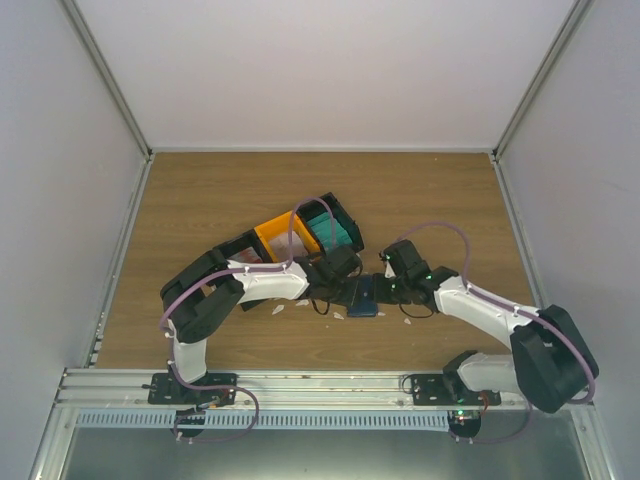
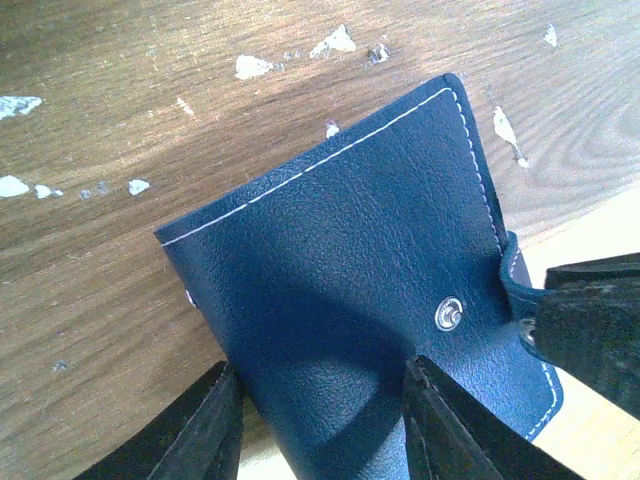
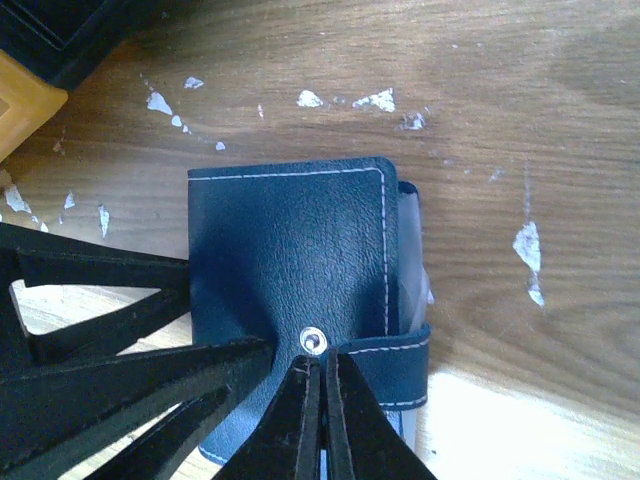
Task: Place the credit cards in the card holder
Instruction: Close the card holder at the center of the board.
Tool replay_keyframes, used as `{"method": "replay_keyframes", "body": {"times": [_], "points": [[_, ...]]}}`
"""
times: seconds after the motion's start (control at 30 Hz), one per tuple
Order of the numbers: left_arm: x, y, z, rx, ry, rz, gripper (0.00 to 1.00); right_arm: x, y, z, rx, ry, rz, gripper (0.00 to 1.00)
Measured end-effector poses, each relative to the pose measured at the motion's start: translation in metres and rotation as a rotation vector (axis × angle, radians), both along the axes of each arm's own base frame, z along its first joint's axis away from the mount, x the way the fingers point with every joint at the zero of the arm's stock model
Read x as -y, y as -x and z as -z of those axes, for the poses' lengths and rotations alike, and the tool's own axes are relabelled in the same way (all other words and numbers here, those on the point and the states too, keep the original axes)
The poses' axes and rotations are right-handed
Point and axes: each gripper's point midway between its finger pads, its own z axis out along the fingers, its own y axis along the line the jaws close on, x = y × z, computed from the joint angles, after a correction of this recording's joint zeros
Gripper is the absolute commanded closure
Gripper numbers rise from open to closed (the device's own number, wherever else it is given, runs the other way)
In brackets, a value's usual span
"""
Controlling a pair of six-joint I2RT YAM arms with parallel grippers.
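The wood-grain tabletop (image 1: 200, 200) fills the middle of the overhead view, walled in by pale panels. The left arm (image 1: 260, 283) and the right arm (image 1: 480, 310) reach in from the bottom corners and meet just below centre. Above them, at centre, an orange bin (image 1: 275, 238) stands beside a black bin (image 1: 340, 212) that holds teal credit cards (image 1: 328, 232).

The card holder (image 1: 364, 296) lies folded on the tabletop between the two arms, navy cover up. In the left wrist view the left tool (image 2: 320, 368) has its jaws partly apart at the bottom of the frame, with the holder's lower end between them; whether they pinch it cannot be told. In the right wrist view the right tool (image 3: 322, 362) is clenched, with its tips at the silver snap (image 3: 315, 340), where the tab (image 3: 390, 350) begins.

White scraps (image 2: 252, 67) dot the wood along the top of the left wrist view.
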Motion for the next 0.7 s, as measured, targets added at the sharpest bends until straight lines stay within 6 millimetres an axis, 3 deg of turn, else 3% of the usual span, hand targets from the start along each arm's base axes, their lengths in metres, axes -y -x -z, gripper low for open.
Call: {"method": "replay_keyframes", "body": {"times": [0.7], "points": [[0.000, 0.000, 0.000, 0.003, 0.008, 0.002, 0.63, -0.010, -0.007, 0.013, -0.014, 0.000, -0.042, 0.99]]}}
